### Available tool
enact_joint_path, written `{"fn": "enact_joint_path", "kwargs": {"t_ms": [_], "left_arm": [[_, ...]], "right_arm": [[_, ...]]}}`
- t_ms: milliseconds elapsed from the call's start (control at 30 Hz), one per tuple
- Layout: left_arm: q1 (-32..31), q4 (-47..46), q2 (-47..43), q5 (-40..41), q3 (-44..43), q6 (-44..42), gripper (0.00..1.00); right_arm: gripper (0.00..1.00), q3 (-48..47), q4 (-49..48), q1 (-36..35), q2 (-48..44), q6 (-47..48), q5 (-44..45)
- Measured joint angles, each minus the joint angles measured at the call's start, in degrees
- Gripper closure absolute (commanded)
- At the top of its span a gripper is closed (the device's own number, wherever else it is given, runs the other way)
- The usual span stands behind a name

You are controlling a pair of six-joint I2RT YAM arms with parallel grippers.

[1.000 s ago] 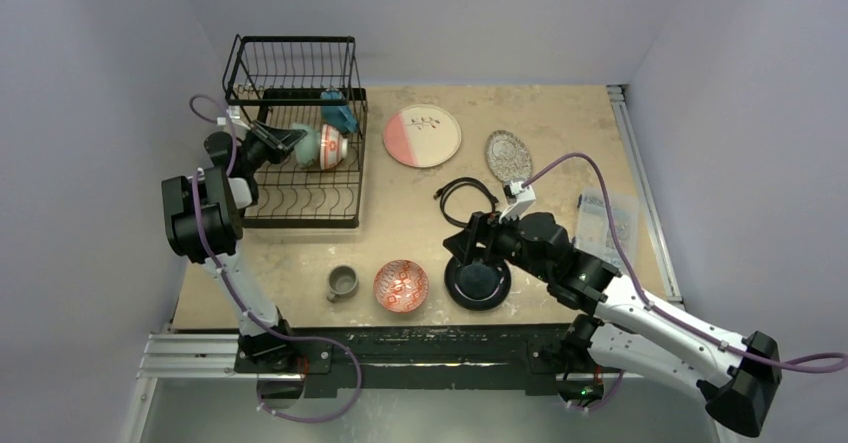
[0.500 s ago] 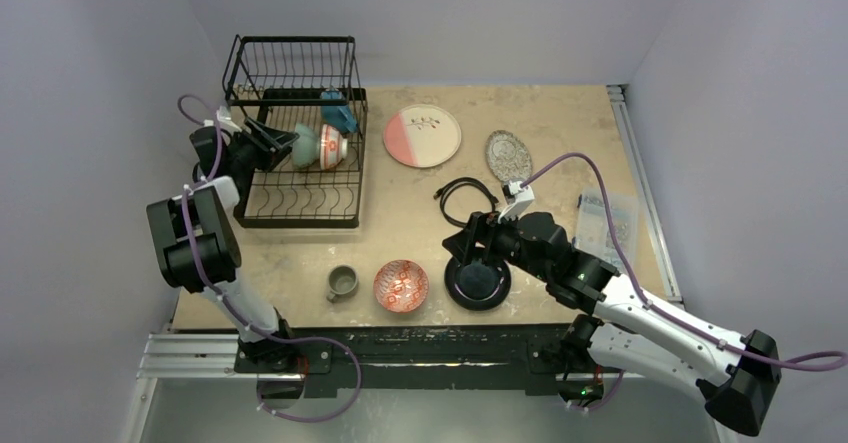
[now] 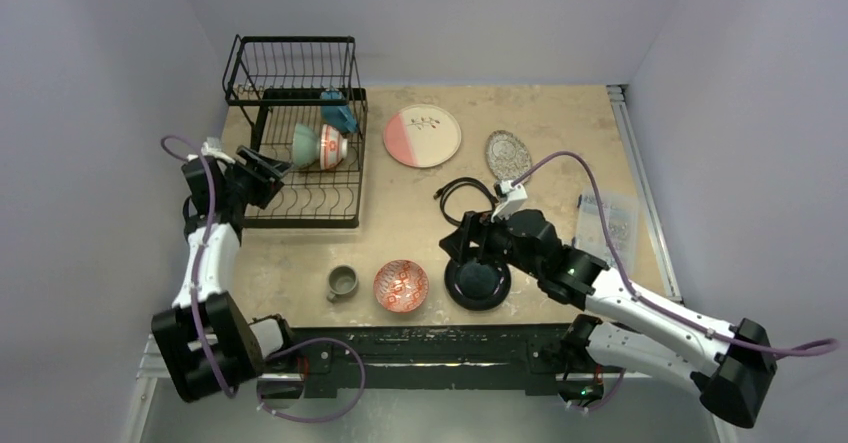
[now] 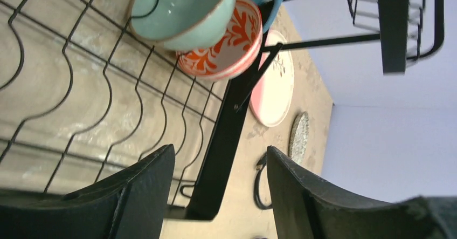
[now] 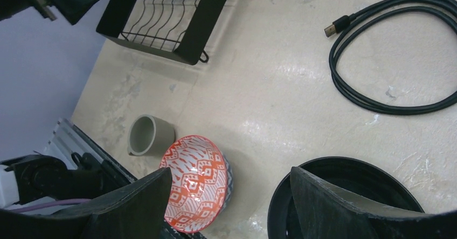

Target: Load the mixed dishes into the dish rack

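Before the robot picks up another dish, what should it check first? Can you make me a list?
1. Left gripper open and holding nothing: ok.
2. Mint-green bowl sitting in the dish rack, clear of the left fingers: ok.
3. Right gripper open, hovering by the black plate: ok.
4. Right fingers lined up on the plate's rim: cannot tell.
5. Black cable away from the plate: ok, they lie apart.
6. All dishes loaded: not ok. The black plate, red-patterned bowl and small grey cup are among those on the table.
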State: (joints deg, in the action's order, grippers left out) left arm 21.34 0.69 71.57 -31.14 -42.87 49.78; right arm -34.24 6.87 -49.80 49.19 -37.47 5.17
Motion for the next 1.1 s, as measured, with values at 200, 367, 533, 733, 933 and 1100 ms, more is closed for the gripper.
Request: {"fn": "enact_joint_path", "kwargs": {"t_ms": [200, 367, 533, 733, 933, 1100], "left_arm": [[-9.6, 9.9, -16.5, 4.9, 0.5, -8.1, 0.37], [-20.9, 13.9, -17.9, 4.6, -8.6, -19.0, 0.37], [-26.1, 15.5, -21.7, 2.3, -8.8, -25.8, 0.36], [-29.7, 17.1, -21.8, -1.2, -8.6, -28.5, 0.36], [-30.1, 17.9, -20.9, -2.6, -8.6, -28.6, 0.36], [-30.1, 18.4, -20.0, -2.8, -8.6, -28.7, 0.36]], "right_arm": [[0.19, 0.0, -4.5, -0.3, 9.6, -0.7, -2.3], [0.23, -2.8, -6.1, -4.6, 20.6, -2.5, -2.7], [0.25, -7.0, -6.0, -10.4, 27.6, -6.8, 3.7], [0.37, -7.3, -3.8, -13.3, 29.7, -11.3, 11.3], [0.42, -7.8, -3.4, -16.7, 33.6, -14.7, 15.9], [0.50, -12.3, -0.3, -22.9, 40.7, -17.1, 20.7]]}}
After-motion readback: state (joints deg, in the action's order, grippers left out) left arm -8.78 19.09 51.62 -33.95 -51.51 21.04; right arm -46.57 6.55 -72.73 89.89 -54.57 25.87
